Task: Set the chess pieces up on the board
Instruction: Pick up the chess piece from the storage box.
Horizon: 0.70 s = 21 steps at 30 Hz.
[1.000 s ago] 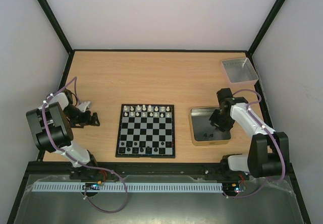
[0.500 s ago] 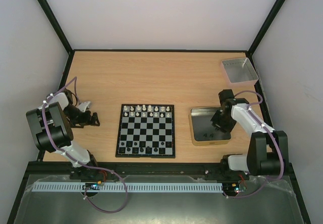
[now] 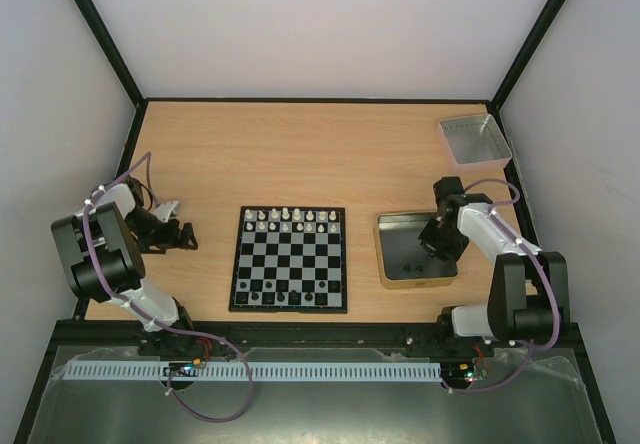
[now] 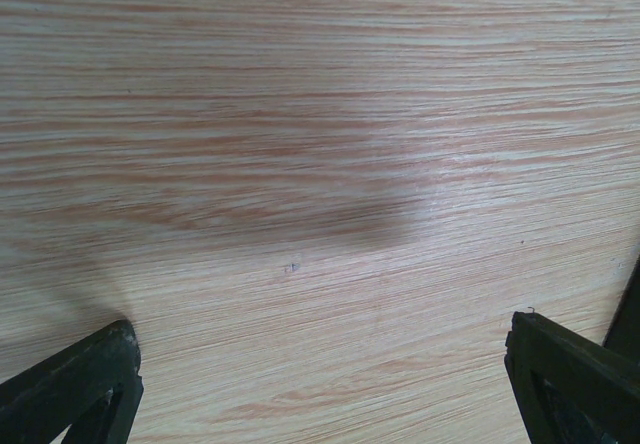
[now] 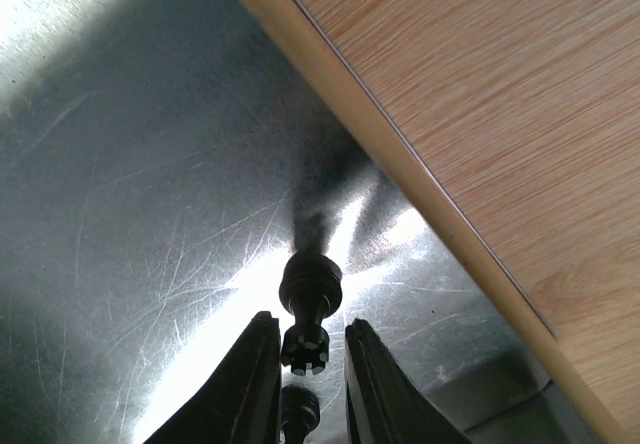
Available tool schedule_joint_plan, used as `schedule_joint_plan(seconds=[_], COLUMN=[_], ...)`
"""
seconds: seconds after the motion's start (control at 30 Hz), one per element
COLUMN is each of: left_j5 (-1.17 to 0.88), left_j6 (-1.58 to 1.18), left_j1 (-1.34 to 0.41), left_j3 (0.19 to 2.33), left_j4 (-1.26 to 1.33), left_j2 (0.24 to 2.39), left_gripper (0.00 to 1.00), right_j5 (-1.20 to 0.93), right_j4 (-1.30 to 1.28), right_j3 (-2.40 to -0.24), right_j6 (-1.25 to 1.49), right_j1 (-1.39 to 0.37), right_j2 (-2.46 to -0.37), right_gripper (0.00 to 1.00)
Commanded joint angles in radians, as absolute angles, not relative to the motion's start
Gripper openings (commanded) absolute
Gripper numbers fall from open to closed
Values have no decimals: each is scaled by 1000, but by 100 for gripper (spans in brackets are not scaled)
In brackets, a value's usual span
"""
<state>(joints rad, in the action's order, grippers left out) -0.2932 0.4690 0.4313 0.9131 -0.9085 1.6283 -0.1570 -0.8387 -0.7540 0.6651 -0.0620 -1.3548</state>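
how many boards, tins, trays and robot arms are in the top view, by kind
board: 1
metal tin: 1
grey tray: 1
robot arms: 2 (left arm, right arm)
total: 5

You find no readable text, label, brand, number or sign in any of the three views. The metal tin [image 3: 398, 236] and the grey tray [image 3: 476, 140] show you only plain, unmarked surfaces.
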Motion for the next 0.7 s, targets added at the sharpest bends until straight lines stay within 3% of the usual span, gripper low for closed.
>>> schedule_joint_plan(seconds=[0.0,0.57,0.67], left_j5=[-304,-314,-315], left_j6=[485,492,495], left_j1=[439,464,468], left_j3=[897,898,897], left_j4=[-928,-934,-934], left_j2=[1634,1620,1620], left_gripper=[99,99,99], right_j5=[-127,-123,-120], right_j4=[-838,-810,-808], right_j3=[-750,-735,-734], right_j6=[657,659,661], right_j1=[-55,-55,-55], right_j2=[-1356,-1383,-1384], right_gripper=[17,18,11])
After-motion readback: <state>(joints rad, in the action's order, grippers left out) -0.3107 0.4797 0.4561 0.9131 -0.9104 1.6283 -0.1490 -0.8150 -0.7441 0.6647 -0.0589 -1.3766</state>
